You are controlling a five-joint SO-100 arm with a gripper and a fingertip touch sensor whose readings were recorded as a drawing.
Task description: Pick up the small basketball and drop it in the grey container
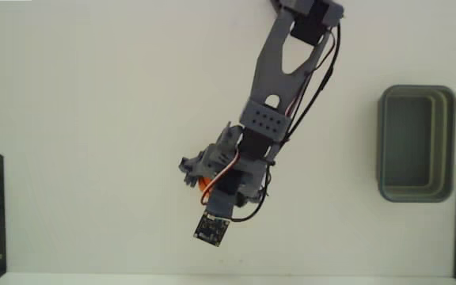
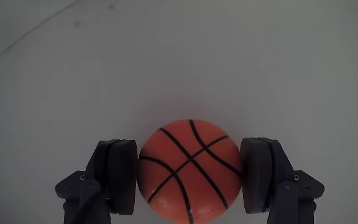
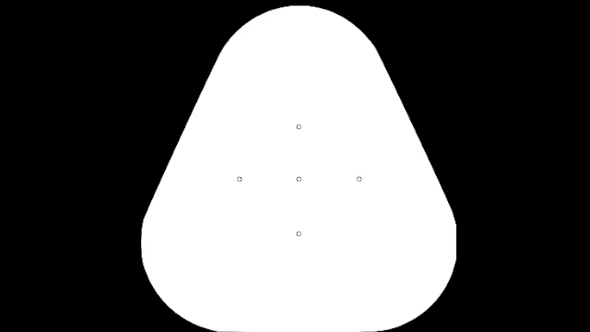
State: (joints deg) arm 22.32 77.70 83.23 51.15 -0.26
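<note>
**A:** So where's the ball (image 2: pixel 189 171) sitting right now? Looks like it's wedged between the two pads (image 2: pixel 118 177) in the wrist view.

**B:** Yep, the tool (image 2: pixel 189 177) is closing on it across the middle, pads touching both sides. Can't tell if it's off the table (image 1: pixel 93 119) yet. In the fixed view you're only getting an orange sliver (image 1: pixel 203 185) under the arm.

**A:** How's it going to handle?

**B:** I'm guessing light, a bit squishy, and round, so it could be rolling out if the grip is sitting off the widest part. Gripping at the equator is the way.

**A:** And the arm (image 1: pixel 279 71)?

**B:** It's reaching down from the top edge, tool pointing down, wrist bent. The tub (image 1: pixel 416 143) is sitting well apart, over at the right, looking empty.
</note>
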